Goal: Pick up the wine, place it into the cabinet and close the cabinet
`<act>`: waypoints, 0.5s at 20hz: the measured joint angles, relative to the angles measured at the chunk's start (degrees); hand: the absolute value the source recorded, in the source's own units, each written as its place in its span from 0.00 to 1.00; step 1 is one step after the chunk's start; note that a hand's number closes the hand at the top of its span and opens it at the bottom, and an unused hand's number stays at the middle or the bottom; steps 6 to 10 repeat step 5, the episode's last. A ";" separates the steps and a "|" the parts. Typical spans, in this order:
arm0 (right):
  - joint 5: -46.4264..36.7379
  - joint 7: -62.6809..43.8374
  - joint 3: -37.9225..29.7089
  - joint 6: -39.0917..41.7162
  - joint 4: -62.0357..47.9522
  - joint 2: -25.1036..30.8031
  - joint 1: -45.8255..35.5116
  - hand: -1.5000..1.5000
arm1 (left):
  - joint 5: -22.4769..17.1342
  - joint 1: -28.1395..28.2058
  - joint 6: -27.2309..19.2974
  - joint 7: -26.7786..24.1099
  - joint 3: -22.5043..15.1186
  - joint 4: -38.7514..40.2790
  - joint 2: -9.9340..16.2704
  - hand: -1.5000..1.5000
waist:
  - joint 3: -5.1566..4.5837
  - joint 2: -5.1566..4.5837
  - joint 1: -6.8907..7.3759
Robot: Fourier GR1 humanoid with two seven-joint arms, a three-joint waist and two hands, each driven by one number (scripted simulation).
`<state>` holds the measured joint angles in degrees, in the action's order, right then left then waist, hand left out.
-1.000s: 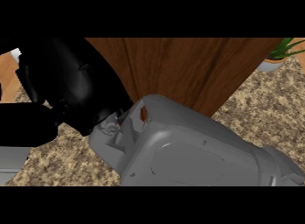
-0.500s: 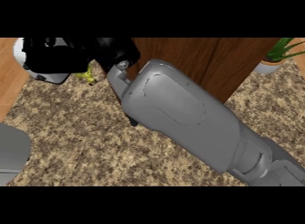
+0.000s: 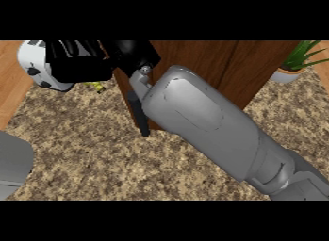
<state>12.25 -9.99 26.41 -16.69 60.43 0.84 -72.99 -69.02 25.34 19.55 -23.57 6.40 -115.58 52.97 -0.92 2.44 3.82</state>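
Right forearm (image 3: 216,127) stretched diagonally across the speckled granite counter (image 3: 90,155), from the lower right edge up toward the top centre. Grey shell broad and smooth, narrowing to a wrist link near the wooden cabinet (image 3: 216,66). Right hand (image 3: 133,52), black, at the counter's far edge against the cabinet's dark wood front; fingers mostly lost in the black mass there, so spread or curled cannot be told. Just left of it, another black shape beside a white rounded part (image 3: 36,66) at the counter's top left corner; not possible to say what it is. Small yellow-green speck (image 3: 94,86) on the counter below that black shape, too small to identify. Wine bottle not clearly seen anywhere; possibly hidden behind the black shapes, cannot tell. Grey slab of the left forearm (image 3: 3,162) at the lower left edge, hand out of view. Potted plant (image 3: 295,63) at the counter's top right corner, green leaves over a white pot. No readable writing or labels anywhere.
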 measured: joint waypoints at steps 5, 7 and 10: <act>-0.88 2.79 0.48 1.10 -0.22 0.69 0.80 1.00 | 0.06 -0.24 -0.81 0.57 -0.04 -0.81 0.05 1.00 | -0.34 0.28 0.27; -0.88 2.79 0.48 1.10 -0.22 0.69 0.80 1.00 | 0.06 -0.24 -0.81 0.57 -0.04 -0.81 0.05 1.00 | -0.34 0.28 0.27; -0.88 2.79 0.48 1.10 -0.22 0.69 0.80 1.00 | 0.06 -0.24 -0.81 0.57 -0.04 -0.81 0.05 1.00 | -0.34 0.28 0.27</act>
